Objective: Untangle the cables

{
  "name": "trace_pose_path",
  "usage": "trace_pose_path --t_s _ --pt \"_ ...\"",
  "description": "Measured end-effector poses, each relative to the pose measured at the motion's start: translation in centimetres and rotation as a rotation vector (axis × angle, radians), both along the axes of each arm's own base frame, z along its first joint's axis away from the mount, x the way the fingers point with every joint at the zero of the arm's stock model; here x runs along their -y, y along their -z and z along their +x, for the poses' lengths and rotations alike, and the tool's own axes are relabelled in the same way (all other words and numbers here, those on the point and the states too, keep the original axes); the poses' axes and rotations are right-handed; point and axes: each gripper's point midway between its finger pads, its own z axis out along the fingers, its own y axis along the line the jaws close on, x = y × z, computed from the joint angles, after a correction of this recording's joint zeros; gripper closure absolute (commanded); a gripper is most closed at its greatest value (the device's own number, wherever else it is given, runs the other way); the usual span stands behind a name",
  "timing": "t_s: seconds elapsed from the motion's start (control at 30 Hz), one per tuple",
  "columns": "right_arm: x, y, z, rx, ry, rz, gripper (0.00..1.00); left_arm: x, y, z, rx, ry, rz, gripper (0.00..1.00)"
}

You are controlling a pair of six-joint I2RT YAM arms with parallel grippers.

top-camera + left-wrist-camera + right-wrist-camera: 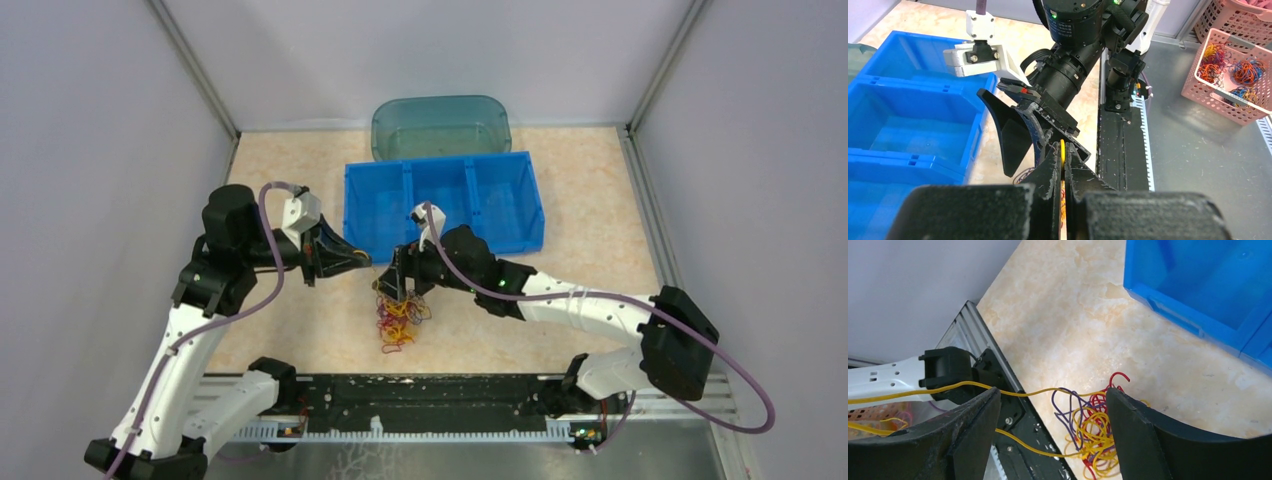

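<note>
- The left gripper [1064, 169] has its two fingers pressed together at the bottom centre of the left wrist view, clamped on one yellow strand [1062, 150].
- The right gripper [1053, 394] stands wide apart. Two yellow lengths cross the gap between its fingers, touching neither as far as can be seen.
- The cables [398, 320] form one clump of red, yellow and purple strands, at lower centre in the top view. It lies on the marbled table [600, 250], between the near wall of the blue bin [515, 243] and the black rail [440, 395].
- Both grippers are crowded just above the clump. Marbled surface runs from it to the right wall.
- The bin has three compartments, and one teal tub [440, 108] sits behind it.
- Two pink baskets [1228, 109] sit at the upper right of the left wrist view, and the nearer one holds coloured coils.
</note>
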Motion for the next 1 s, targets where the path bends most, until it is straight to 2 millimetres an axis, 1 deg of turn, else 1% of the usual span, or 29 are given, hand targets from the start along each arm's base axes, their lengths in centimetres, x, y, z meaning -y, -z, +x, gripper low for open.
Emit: trace_pose_path --t_s 0.13,0.27,0.5,0.57,0.7,0.87,1.0 --pt "-0.6 -0.1 -0.7 -0.006 -0.024 0.013 0.23 0.1 -0.3 0.1 0.002 0.001 -0.004 0.98" --pt "-1.3 0.3 -1.5 -0.013 -0.05 0.015 0.23 0.1 -0.6 0.2 0.002 0.0 -0.008 0.98" --pt "-2.3 2.2 -1.9 -0.045 -0.065 -0.014 0.23 0.2 -0.9 0.3 -0.002 -0.002 -0.016 0.97" --pt "-2.7 2.4 -1.7 -0.046 -0.059 -0.021 0.23 0.2 -1.2 0.3 -0.002 -0.002 -0.02 0.97" --pt "-3.7 2.1 -0.8 -0.026 -0.026 -0.021 0.23 0.3 -1.8 0.2 0.002 0.003 -0.03 0.97" --pt "-4.4 1.6 0.5 0.014 0.04 -0.023 0.25 0.4 -2.5 0.0 -0.008 0.012 -0.043 0.97" --pt "-4.5 2.2 1.0 0.036 0.077 -0.044 0.27 0.4 -3.7 -0.3 -0.003 0.025 -0.065 0.97"
